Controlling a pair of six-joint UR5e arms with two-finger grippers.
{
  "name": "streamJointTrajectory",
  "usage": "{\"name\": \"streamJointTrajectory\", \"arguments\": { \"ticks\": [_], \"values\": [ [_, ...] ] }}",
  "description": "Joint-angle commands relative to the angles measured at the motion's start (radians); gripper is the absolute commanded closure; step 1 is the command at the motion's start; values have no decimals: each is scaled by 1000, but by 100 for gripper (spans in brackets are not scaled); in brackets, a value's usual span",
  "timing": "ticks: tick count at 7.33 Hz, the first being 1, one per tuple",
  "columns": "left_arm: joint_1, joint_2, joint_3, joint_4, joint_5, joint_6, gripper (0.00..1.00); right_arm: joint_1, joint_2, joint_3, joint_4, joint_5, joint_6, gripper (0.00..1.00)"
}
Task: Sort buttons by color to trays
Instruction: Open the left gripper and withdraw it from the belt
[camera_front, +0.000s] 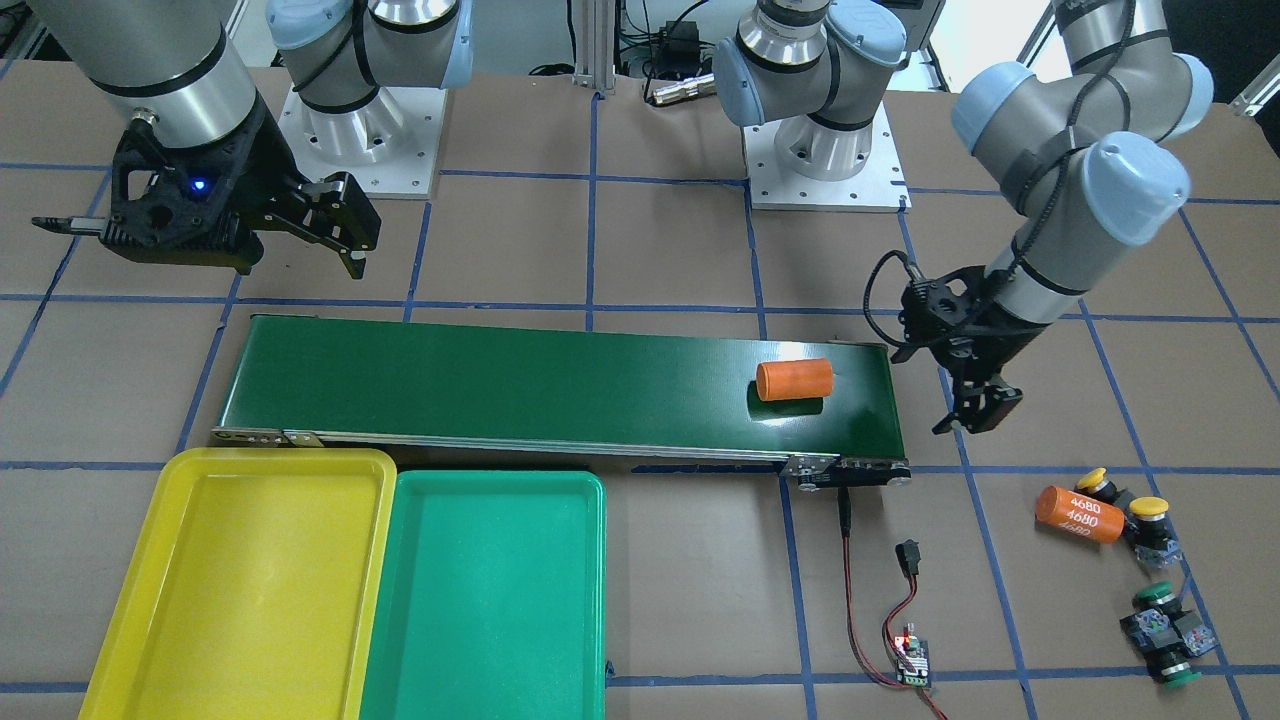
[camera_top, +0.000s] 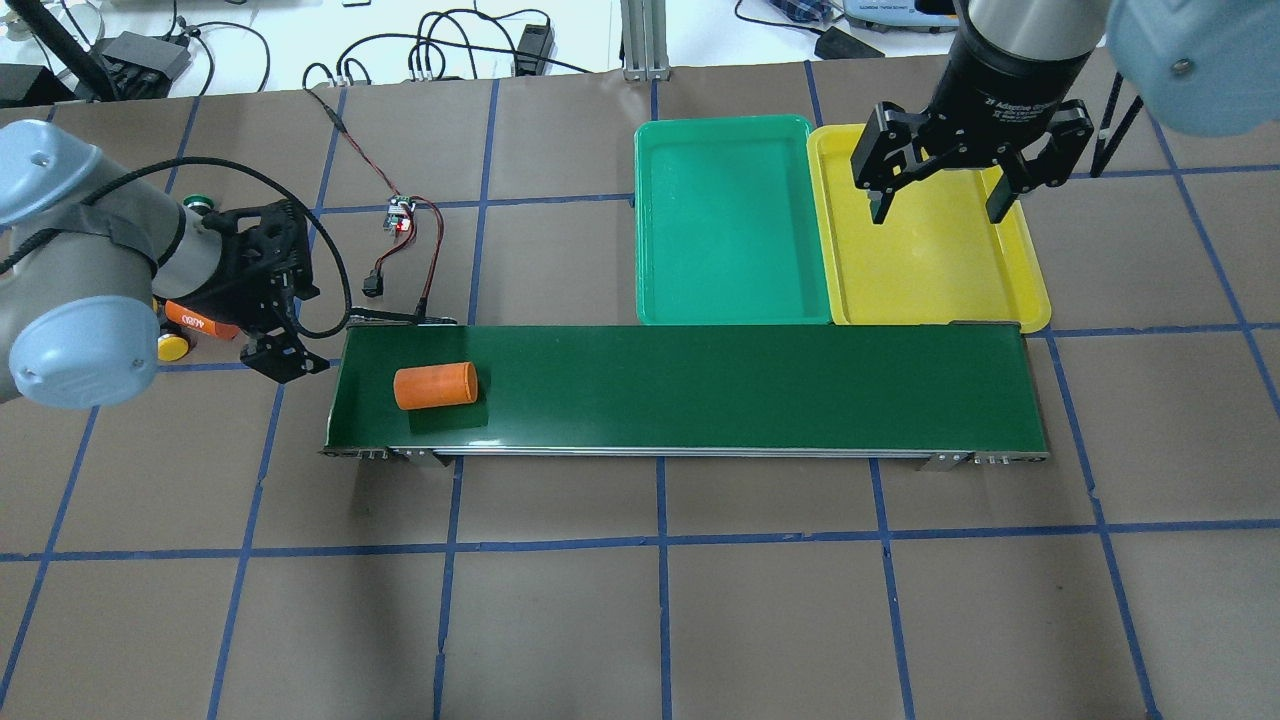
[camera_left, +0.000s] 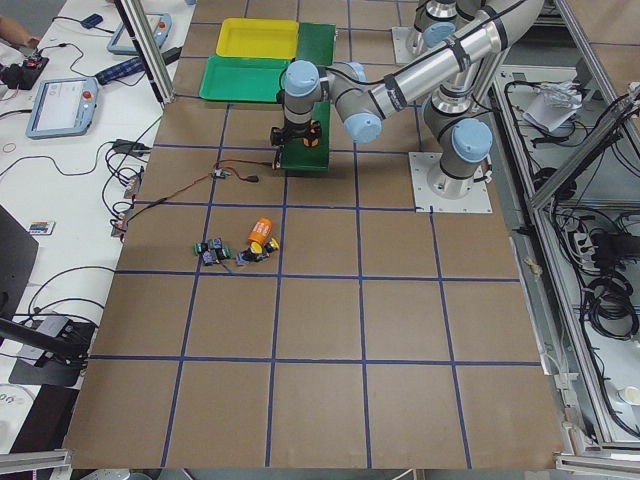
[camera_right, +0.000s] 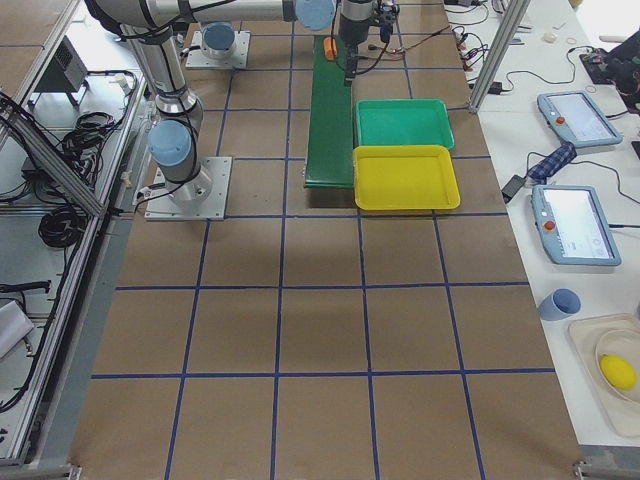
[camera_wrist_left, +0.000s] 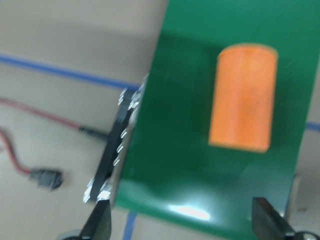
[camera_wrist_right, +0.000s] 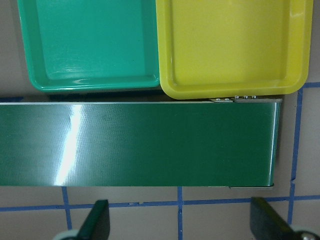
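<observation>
A table (camera_front: 680, 560) covered in brown paper with a blue tape grid carries everything, and a long dark-green conveyor belt (camera_front: 550, 385) lies across its middle. Seen from the operators' side, the yellow tray (camera_front: 240, 590) and the green tray (camera_front: 490, 590) are nearest. They sit side by side, touching, against the belt's near edge at one end, with the yellow one outermost. All four buttons lie on the paper off the belt's other end, well apart from the trays. The two green-capped buttons (camera_front: 1155, 597) are closest, and the two yellow-capped buttons (camera_front: 1148, 510) lie just behind them, beside an orange cylinder printed 4680 (camera_front: 1078, 514). A small circuit board (camera_front: 912, 655) with red and black wires lies near that end's near corner. A plain orange cylinder (camera_front: 794, 380) rests on its side on the belt, close to the same end. The left gripper (camera_front: 975, 415) hangs just off that end, pointing down, its fingers spread wide around nothing. The right gripper (camera_top: 935, 205) hangs raised above the belt at the tray end, also spread wide and carrying nothing. Both arm bases (camera_front: 825, 150) stand farthest back
</observation>
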Motion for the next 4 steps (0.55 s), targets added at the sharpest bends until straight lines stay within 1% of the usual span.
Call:
{"name": "streamJointTrajectory", "arguments": {
  "ticks": [1,2,4],
  "values": [
    [52,-120,179,-8,82,76,0,1,0,0,1,0,-1,0],
    [99,-183,229,-9,107,106,0,1,0,0,0,0,-1,0],
    [218,-283,248,23,106,203,0,2,0,2,3,0,0,0]
  ]
}}
